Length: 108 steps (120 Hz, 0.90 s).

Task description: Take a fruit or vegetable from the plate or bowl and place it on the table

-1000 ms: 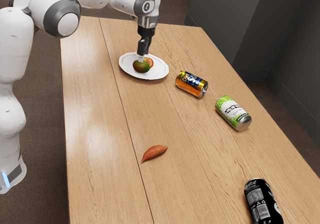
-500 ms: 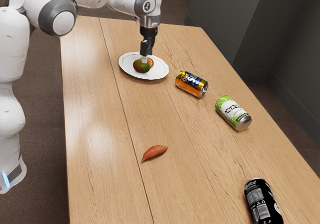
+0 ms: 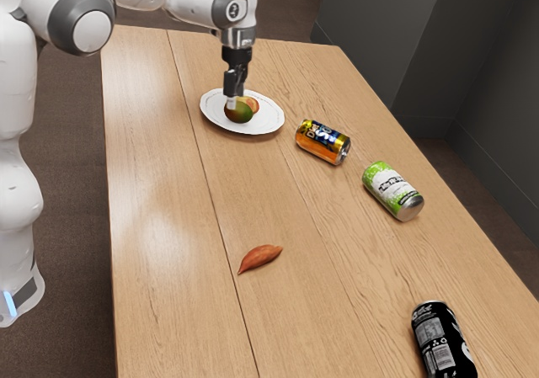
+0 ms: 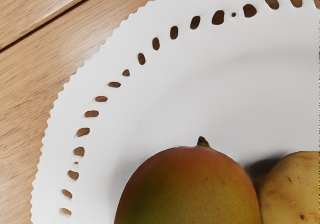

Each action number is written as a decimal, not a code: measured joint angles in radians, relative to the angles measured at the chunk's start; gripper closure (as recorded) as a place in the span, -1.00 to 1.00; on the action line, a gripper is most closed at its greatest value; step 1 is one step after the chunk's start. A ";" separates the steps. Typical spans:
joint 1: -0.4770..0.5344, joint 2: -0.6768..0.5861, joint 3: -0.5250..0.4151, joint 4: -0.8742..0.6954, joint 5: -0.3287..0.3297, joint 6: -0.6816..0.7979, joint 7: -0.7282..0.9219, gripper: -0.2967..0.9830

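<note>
Red-green mango [image 4: 187, 189] beside a spotted yellowish fruit or vegetable [image 4: 292, 191] on a white, pierced-rim plate [image 4: 215, 79].

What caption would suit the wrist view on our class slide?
A red-green mango and a speckled yellow item rest on a white plate pierced along its scalloped edge.

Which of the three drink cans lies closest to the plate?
The orange-and-gold can; the green can and black can lie farther from the plate.

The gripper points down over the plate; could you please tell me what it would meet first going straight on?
Most likely the mango, though the depth between them is hard to judge.
</note>
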 joint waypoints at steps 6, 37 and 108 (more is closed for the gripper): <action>0.001 0.001 0.000 0.001 -0.001 0.000 0.003 -0.54; 0.000 0.005 0.000 0.000 -0.003 0.001 0.019 -0.54; 0.001 0.035 -0.001 -0.001 -0.020 0.002 0.042 -0.54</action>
